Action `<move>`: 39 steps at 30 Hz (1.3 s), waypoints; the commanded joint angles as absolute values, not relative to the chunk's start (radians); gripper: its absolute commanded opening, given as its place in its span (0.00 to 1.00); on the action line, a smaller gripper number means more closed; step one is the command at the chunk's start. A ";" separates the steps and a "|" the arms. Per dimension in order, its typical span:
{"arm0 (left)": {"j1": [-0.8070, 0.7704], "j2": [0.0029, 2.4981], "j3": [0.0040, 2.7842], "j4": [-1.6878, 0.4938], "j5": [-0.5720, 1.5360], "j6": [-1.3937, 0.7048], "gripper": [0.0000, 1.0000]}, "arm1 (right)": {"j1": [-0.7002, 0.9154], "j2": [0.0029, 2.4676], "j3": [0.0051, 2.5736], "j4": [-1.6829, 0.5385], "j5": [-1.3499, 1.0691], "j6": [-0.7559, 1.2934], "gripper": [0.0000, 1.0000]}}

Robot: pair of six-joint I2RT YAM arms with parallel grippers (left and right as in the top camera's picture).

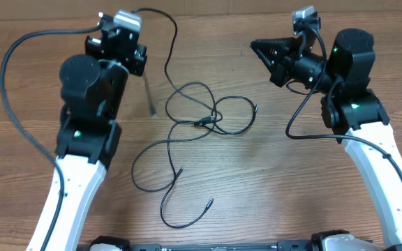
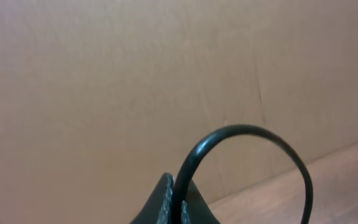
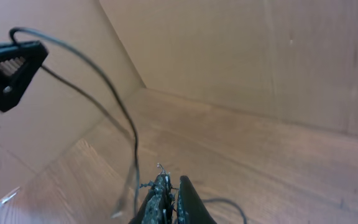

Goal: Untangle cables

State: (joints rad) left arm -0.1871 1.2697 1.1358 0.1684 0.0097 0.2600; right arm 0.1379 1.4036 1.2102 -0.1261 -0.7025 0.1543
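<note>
The cables (image 1: 202, 123) are seen at the middle of the worktop (image 1: 278, 202). They are thin black cords laid over one another in several loops, with the crossings gathered at the centre and loose ends with plug tips trailing towards the near edge. One strand (image 2: 241, 128) is led up out of the heap towards the far edge, where it is pinched in the closed left pincer (image 2: 174, 202) — the grip is shown plainly in the left wrist view, the cord arching out from between the pads. The right pincer (image 3: 169, 190) is held above the far right part of the worktop with its jaws closed. Whether anything thin is nipped at its tip cannot be told, and from above nothing is seen hanging from it.

The task is judged to be at an early stage. One cord is gripped well away from its end, but no cable is drawn free — the loops are crossed in the middle. Nearly everything is left to do: each cord is to be pulled out of the crossings and laid apart from the others.
</note>
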 commanded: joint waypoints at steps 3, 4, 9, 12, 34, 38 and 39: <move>-0.180 1.286 1.148 0.218 0.046 0.152 0.04 | 0.135 1.403 1.231 -0.176 -0.709 0.090 0.04; -0.180 1.284 1.148 0.214 0.063 0.152 0.04 | 0.135 1.403 1.231 -0.183 -0.710 0.087 0.04; -0.180 1.282 1.148 0.177 0.145 0.153 0.04 | 0.135 1.403 1.231 -0.165 -0.819 0.037 0.04; -0.180 1.279 1.148 0.188 0.159 0.152 0.04 | 0.135 1.403 1.231 -0.161 -0.927 -0.022 0.05; -0.178 1.197 1.149 0.286 0.147 0.141 0.04 | 0.276 1.611 1.230 -0.458 -0.786 -0.481 0.79; -0.176 1.197 1.149 0.286 0.064 0.142 0.04 | 0.300 1.666 1.230 -0.455 -0.786 -0.500 0.79; -0.176 1.197 1.149 0.286 0.046 0.142 0.04 | 0.303 1.678 1.230 -0.459 -0.785 -0.507 0.79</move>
State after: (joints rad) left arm -0.1871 1.2110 1.1362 0.2779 0.1181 0.1558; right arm 0.2909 1.6638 1.2118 -0.4606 -0.7963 -0.4671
